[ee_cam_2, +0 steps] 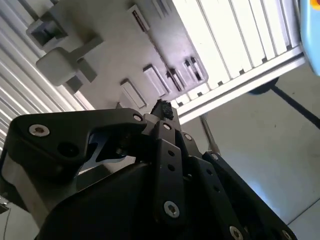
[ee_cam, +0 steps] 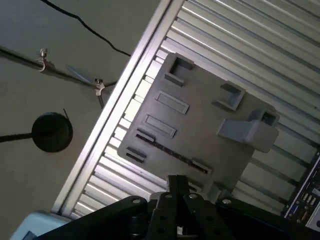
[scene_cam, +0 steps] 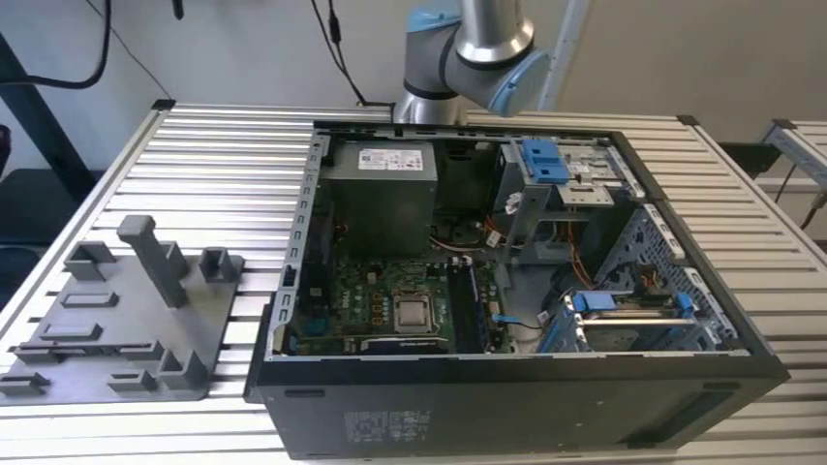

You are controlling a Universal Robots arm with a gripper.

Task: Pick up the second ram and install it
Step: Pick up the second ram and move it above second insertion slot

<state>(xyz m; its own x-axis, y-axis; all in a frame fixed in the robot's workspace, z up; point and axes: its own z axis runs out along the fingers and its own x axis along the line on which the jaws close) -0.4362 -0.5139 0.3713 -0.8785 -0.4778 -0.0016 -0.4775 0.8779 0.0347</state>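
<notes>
The second ram [ee_cam: 172, 152] is judged to be the thin dark strip seated edge-on in the grey holder tray [ee_cam: 200, 122], at the centre of the first wrist view. The fingers [ee_cam: 175, 183] are seen pressed together, with nothing between them. A light, stiff, fragile board is expected, best taken by its upper edge at mid-length.

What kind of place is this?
Probably a robotics lab bench for computer assembly: an open desktop case sits on a slatted metal table, beside a grey holder tray, with a robot arm behind.
</notes>
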